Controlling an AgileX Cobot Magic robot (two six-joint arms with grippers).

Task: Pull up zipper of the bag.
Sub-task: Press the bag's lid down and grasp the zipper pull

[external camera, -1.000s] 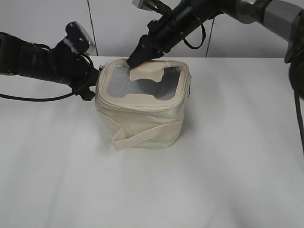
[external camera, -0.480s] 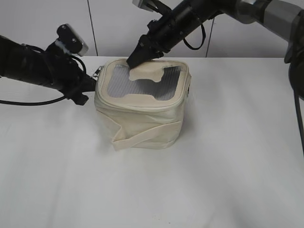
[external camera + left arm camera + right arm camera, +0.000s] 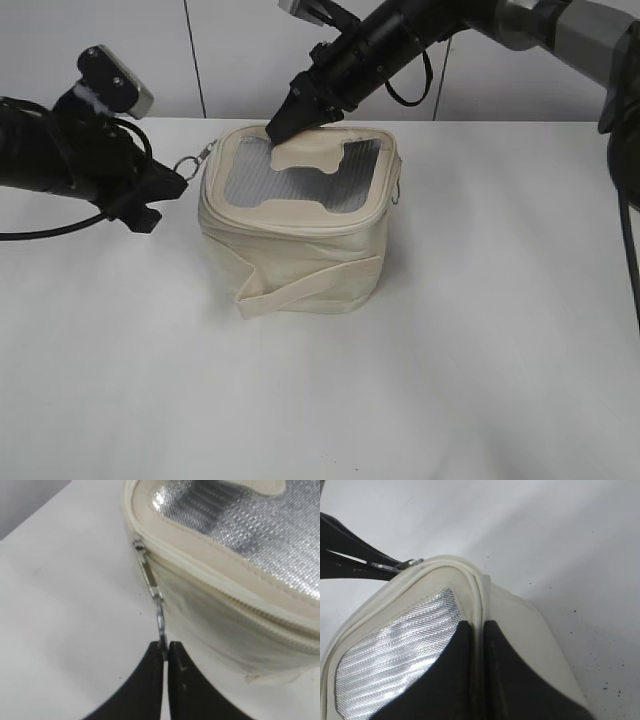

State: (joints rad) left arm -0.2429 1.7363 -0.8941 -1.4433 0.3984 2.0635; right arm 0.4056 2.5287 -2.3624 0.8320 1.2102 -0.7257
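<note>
The cream boxy bag (image 3: 300, 245) stands on the white table, its grey-windowed lid (image 3: 300, 175) on top. My left gripper (image 3: 172, 182) is shut on the silver ring pull (image 3: 160, 617) of a zipper slider (image 3: 139, 546) at the lid's left corner; the pull is stretched out from the bag. The zipper track (image 3: 235, 597) along the lid rim looks closed. My right gripper (image 3: 283, 122) is shut on the lid's far rim (image 3: 479, 605), pinching the cream edge. A second slider (image 3: 399, 190) hangs at the bag's right side.
A cream strap (image 3: 300, 285) runs across the bag's front side. The white table (image 3: 480, 350) extends in front and to the right. A grey wall stands behind the table.
My left gripper has moved left, away from the bag, drawing the ring pull out with it. The right gripper has stayed on the far rim.
</note>
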